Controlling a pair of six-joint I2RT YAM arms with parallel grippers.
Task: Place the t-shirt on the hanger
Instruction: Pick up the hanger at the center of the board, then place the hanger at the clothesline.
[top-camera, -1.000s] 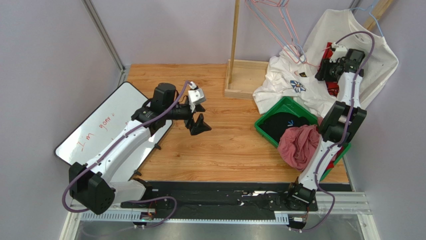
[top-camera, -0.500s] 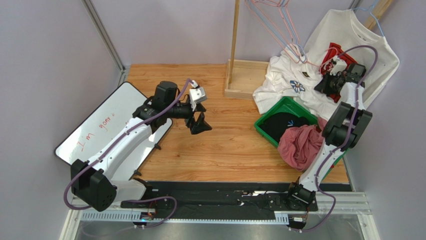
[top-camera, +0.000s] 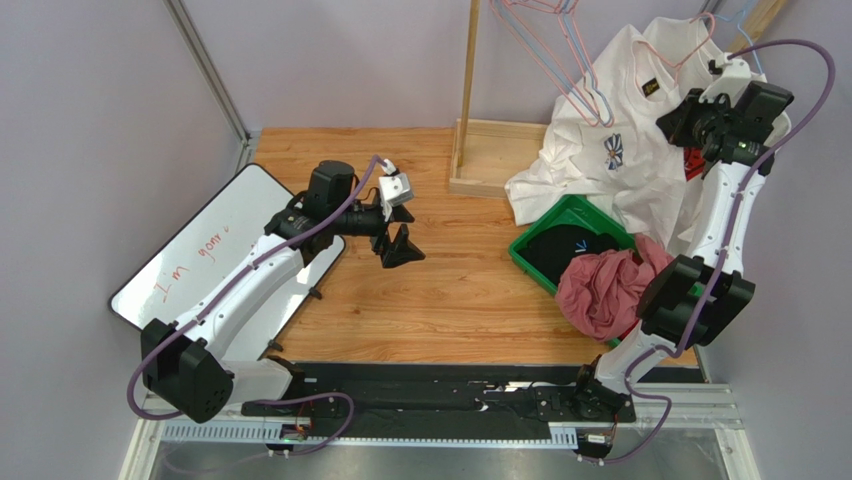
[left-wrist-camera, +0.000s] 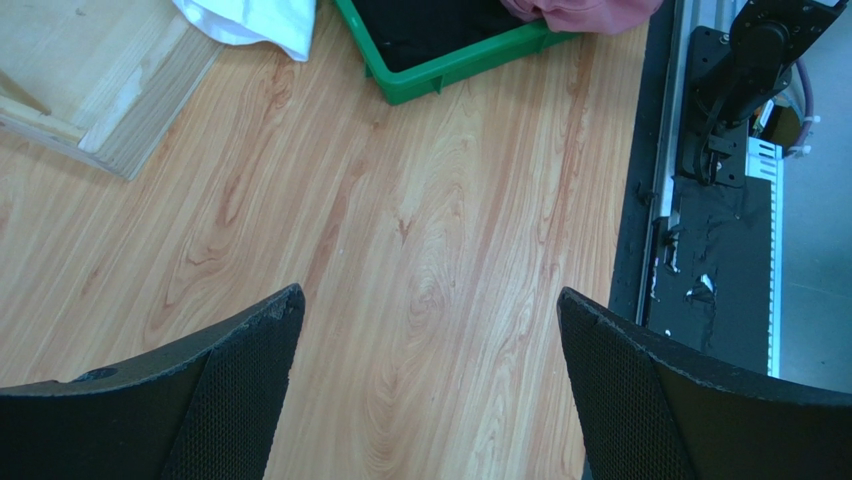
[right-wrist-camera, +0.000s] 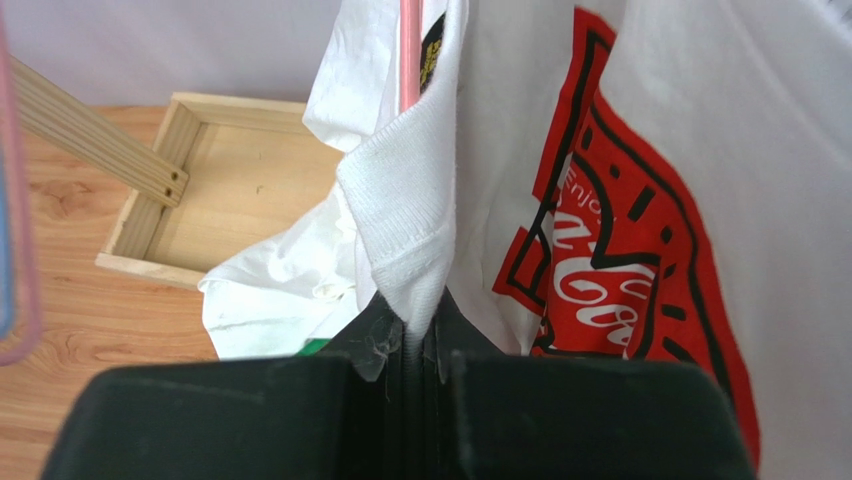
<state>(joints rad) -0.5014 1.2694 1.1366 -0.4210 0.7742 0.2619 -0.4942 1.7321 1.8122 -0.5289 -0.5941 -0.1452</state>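
The white t-shirt (top-camera: 610, 170), with a bluish print and a dark neck label, is lifted at the back right. Its lower part still drapes onto the table. My right gripper (top-camera: 703, 112) is raised and shut on the shirt's ribbed collar (right-wrist-camera: 405, 215). A thin pink hanger wire (right-wrist-camera: 408, 50) runs inside the collar just above the grip, and it shows faintly in the top view (top-camera: 688, 48). My left gripper (top-camera: 400, 246) is open and empty over bare wood in the middle of the table; it also shows in the left wrist view (left-wrist-camera: 428, 300).
A white t-shirt with a large red graphic (right-wrist-camera: 630, 240) hangs right behind the held shirt. A green bin (top-camera: 556, 213) holds dark cloth, with a pink cloth (top-camera: 600, 285) over its edge. A wooden stand (top-camera: 490, 155) carries pink and blue wire hangers (top-camera: 560, 50). A whiteboard (top-camera: 200, 250) lies at the left.
My right gripper has risen up and back to the right with the collar in it, pulling the t-shirt up off the pile. The left arm has barely moved.
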